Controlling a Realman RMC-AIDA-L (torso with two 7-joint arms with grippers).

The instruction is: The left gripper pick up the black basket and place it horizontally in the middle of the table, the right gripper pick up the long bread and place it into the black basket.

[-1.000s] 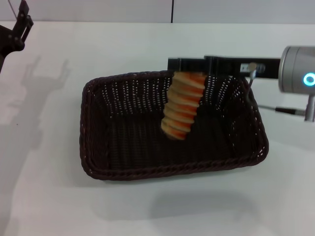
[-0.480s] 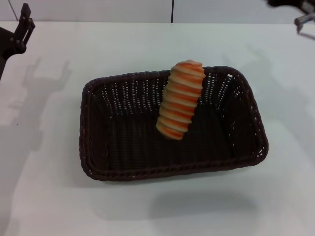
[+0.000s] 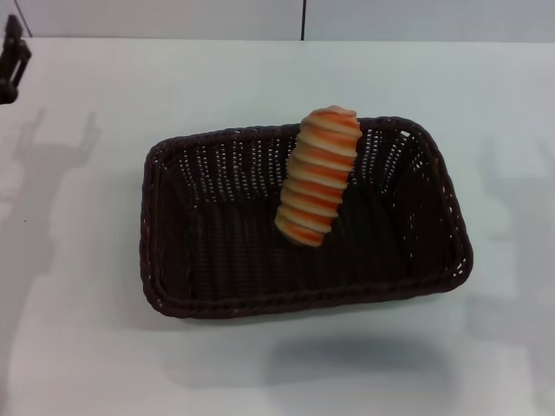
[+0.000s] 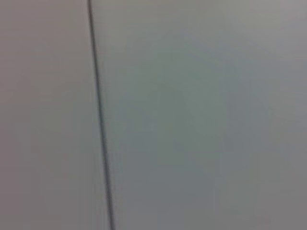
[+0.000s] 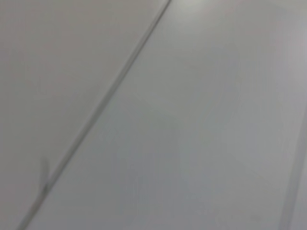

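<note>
The black basket lies lengthwise across the middle of the white table in the head view. The long bread, ridged in orange and cream, lies inside the basket, its far end leaning on the back rim. The left gripper shows only as a black piece at the far left edge, well away from the basket. The right gripper is out of view. Both wrist views show only plain grey surface with a thin seam.
A wall with a dark vertical seam runs behind the table's far edge. The arms' shadows fall on the table at the left and the right.
The right arm has let go of the bread and withdrawn up and out of view. The bread stays leaning in the basket. The left gripper has moved farther left toward the frame edge.
</note>
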